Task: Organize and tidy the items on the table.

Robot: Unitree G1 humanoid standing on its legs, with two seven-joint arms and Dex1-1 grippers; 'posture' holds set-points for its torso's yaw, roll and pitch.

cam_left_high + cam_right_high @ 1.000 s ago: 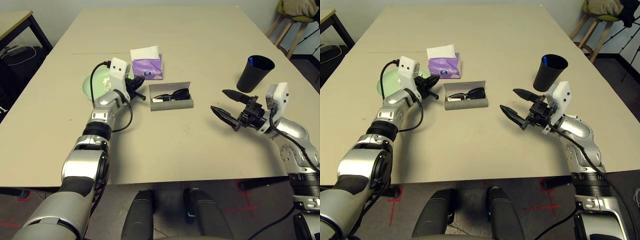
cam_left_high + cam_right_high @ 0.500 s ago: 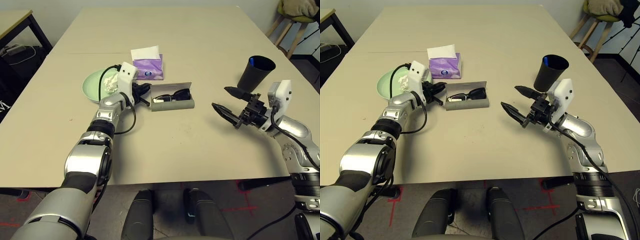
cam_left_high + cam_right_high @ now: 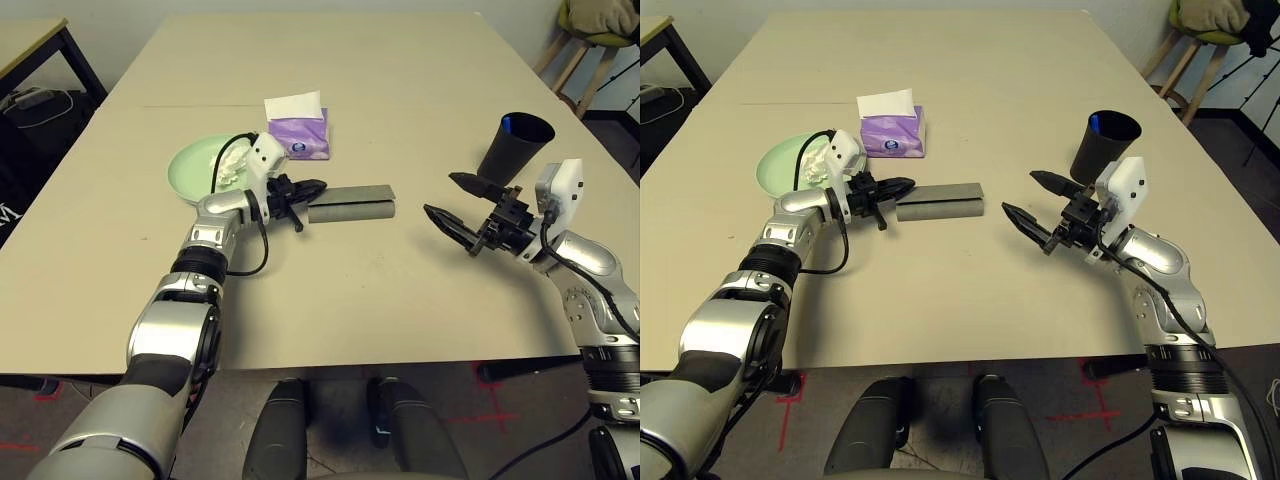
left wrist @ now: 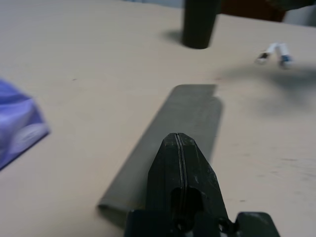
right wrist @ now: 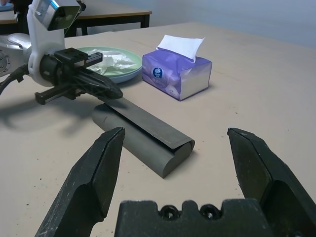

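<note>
Lid of grey glasses case now flipped down over the sunglasses, so case reads closed, mid-table; my left pincer, fingers pressed together and holding nothing, sits at its left end on the lid; right pincer hangs spread, well right of it.

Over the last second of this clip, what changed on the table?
The left hand, shut, swung toward the grey glasses case; the case's lid, open a second ago with the sunglasses showing, is now closed. More of the green plate with the tissue shows. The right hand stayed open and still; the black cup and purple tissue box kept their places.
</note>
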